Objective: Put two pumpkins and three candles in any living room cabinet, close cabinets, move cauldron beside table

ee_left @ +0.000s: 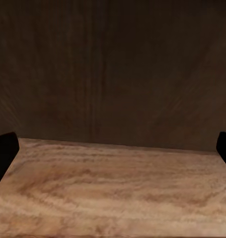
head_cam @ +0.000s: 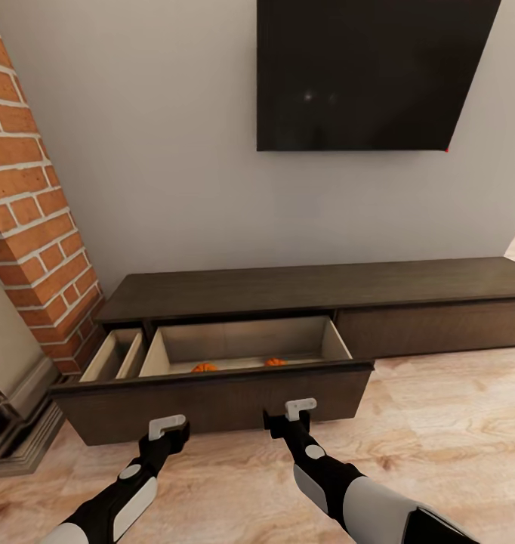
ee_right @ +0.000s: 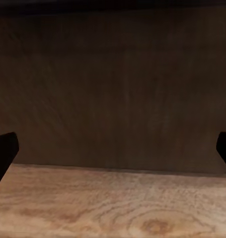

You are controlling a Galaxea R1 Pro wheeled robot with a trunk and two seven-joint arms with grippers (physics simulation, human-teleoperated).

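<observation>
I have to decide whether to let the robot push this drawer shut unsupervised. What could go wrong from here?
1. The wide dark-brown wooden drawer stands pulled far out; only the tops of two small orange pumpkins show above its front, so candles inside cannot be confirmed before closing.
2. The left gripper and right gripper, both open, face the front at different distances; an uneven push might skew the drawer.

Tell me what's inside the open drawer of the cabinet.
In the head view, the drawer of the cabinet holds two pumpkins: one left, one right. Only their tops show above the drawer front, which hides the floor nearest the robot, so candles cannot be confirmed.
</observation>
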